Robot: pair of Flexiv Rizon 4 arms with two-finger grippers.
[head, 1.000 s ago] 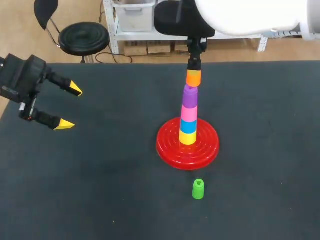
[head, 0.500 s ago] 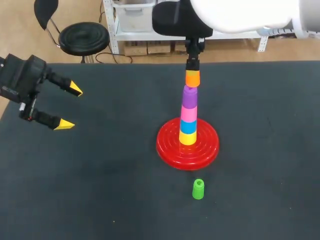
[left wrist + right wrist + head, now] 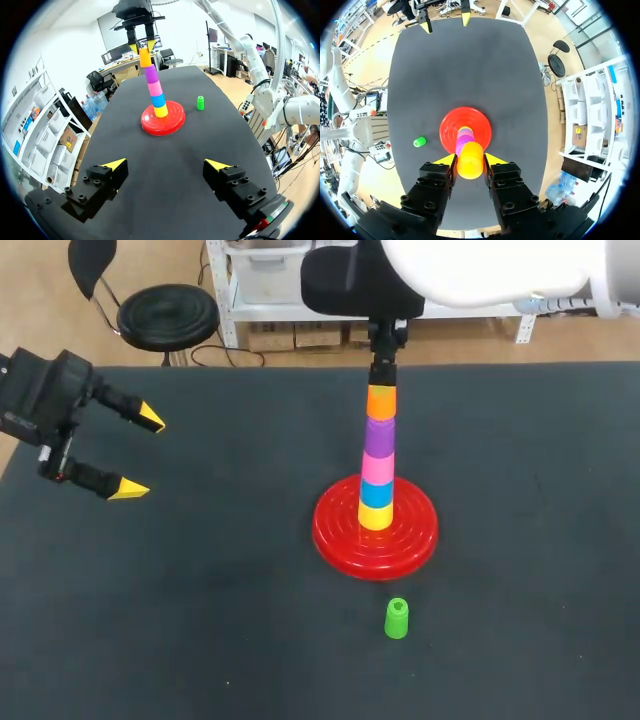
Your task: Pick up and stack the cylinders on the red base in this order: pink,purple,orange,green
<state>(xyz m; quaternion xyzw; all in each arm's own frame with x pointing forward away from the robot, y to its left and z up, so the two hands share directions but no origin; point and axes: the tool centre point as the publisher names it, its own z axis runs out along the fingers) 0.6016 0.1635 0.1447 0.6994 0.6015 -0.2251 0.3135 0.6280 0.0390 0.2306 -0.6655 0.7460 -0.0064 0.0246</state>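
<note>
The right claw [image 3: 470, 161] is closed on the orange cylinder [image 3: 381, 402]. In the right wrist view its two yellow tips are pressed against the cylinder from both sides. In the head view these tips cannot be made out, and only the dark fingers are seen above the cylinder.

The orange cylinder is set on top of the purple cylinder [image 3: 378, 437]. Under it the pink cylinder [image 3: 376, 468], the blue cylinder [image 3: 376, 494] and the yellow cylinder [image 3: 375, 516] are stacked on the red base [image 3: 340, 535], near the middle of the table [image 3: 200, 620]. From the right wrist most of the stack is hidden behind the orange cylinder, and only a strip of purple and pink is seen.

The green cylinder [image 3: 397, 619] is stood upright alone, between the red base and the near edge of the table, apart from the base.

The left claw [image 3: 140, 453] is opened wide and nothing is held in it. It is kept by the left edge of the table, toward the far left corner, well apart from the stack. Its arm is cut off at the side of the head view.
</note>
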